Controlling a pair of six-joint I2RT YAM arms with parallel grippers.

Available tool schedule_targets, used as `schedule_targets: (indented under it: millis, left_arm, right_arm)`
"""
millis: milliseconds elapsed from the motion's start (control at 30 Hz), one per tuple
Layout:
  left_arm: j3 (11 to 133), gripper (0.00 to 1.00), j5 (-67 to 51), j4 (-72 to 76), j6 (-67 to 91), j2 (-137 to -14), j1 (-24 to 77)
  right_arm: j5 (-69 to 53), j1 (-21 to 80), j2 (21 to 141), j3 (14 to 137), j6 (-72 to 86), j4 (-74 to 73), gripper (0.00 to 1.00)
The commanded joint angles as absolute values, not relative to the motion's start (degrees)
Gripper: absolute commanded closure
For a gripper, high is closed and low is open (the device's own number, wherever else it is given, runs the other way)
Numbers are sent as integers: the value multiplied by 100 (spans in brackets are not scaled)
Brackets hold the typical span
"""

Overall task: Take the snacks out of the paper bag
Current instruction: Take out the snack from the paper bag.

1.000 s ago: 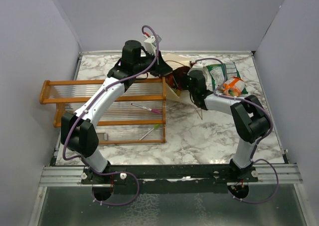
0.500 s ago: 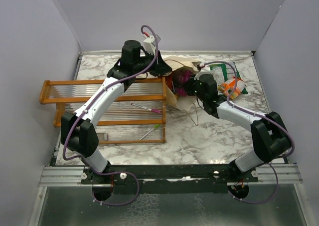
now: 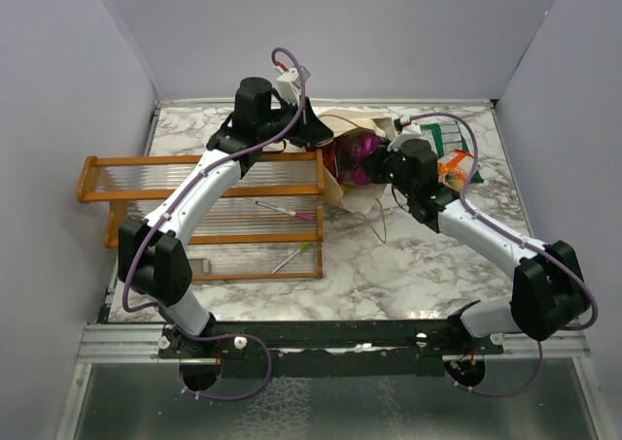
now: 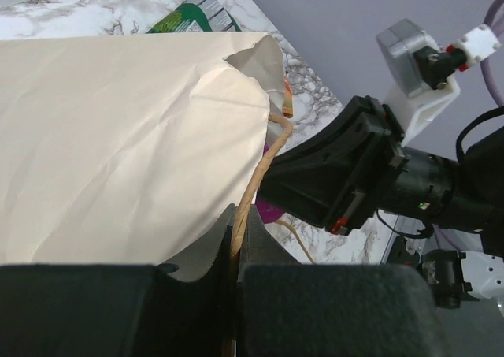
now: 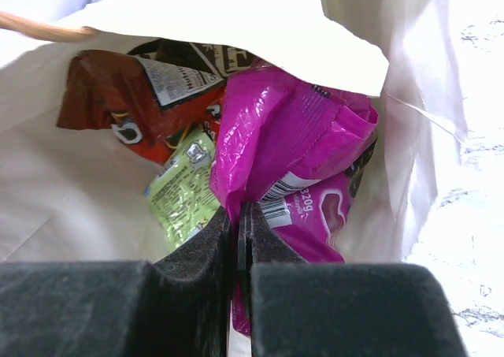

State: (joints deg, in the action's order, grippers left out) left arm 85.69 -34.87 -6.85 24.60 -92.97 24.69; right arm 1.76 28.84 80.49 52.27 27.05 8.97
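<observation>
My right hand (image 5: 239,224), pinched shut on the magenta packet (image 5: 291,128), has drawn it up into the mouth of the paper bag (image 5: 236,14) — held by my left hand (image 4: 236,243), clamped on the twine handle (image 4: 264,164) — so I reckon this snack is nearly out, others still lying inside.

end effector (image 5: 239,224) pinching magenta packet (image 5: 293,132) | paper bag (image 5: 47,187) holds red packet (image 5: 106,97), lime packet (image 5: 183,190)
</observation>
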Motion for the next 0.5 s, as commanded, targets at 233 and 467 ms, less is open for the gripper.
schedule_targets:
  millis: [233, 467]
  left_arm:
    - [8517, 100, -3553, -506, 2531, -9191, 2330]
    - [8542, 100, -3526, -558, 2516, -9234, 2320]
  right_arm:
    - [-193, 2927, 6763, 5570, 2840, 672, 99]
    - [39, 2927, 6036, 5650, 2543, -70, 99]
